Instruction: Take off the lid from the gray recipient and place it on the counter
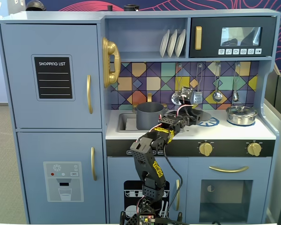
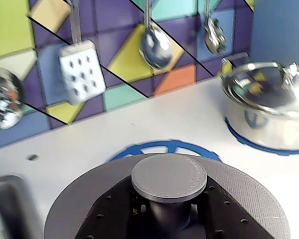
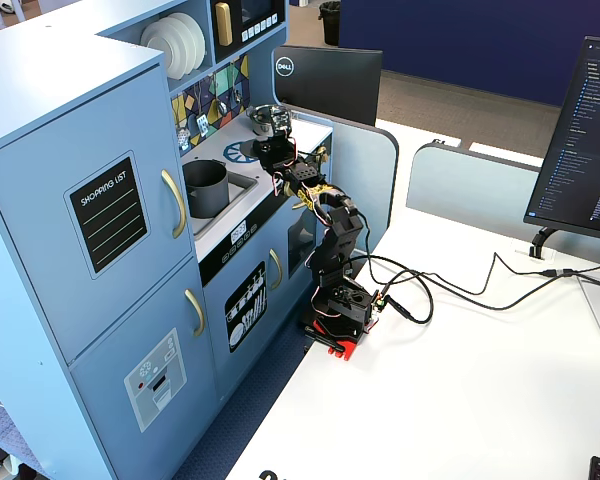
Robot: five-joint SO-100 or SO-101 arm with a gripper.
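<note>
My gripper (image 2: 169,211) is shut on the knob of the dark-gray lid (image 2: 89,199), with a black finger (image 2: 114,214) on each side of the knob stem. The lid is held flat just above the white counter (image 2: 139,124), over the blue burner print (image 2: 164,147); I cannot tell whether it touches. In a fixed view the gripper (image 1: 186,117) is right of the gray recipient (image 1: 150,115), which stands open in the sink recess. In the other fixed view the pot (image 3: 207,188) is open and the gripper (image 3: 273,150) is beyond it.
A shiny steel pot with its lid (image 1: 241,115) stands on the right burner, close in the wrist view (image 2: 269,109). Utensils (image 2: 79,69) hang on the tiled back wall. The sink edge (image 2: 5,199) is at the left. The kitchen's side wall is at the far right.
</note>
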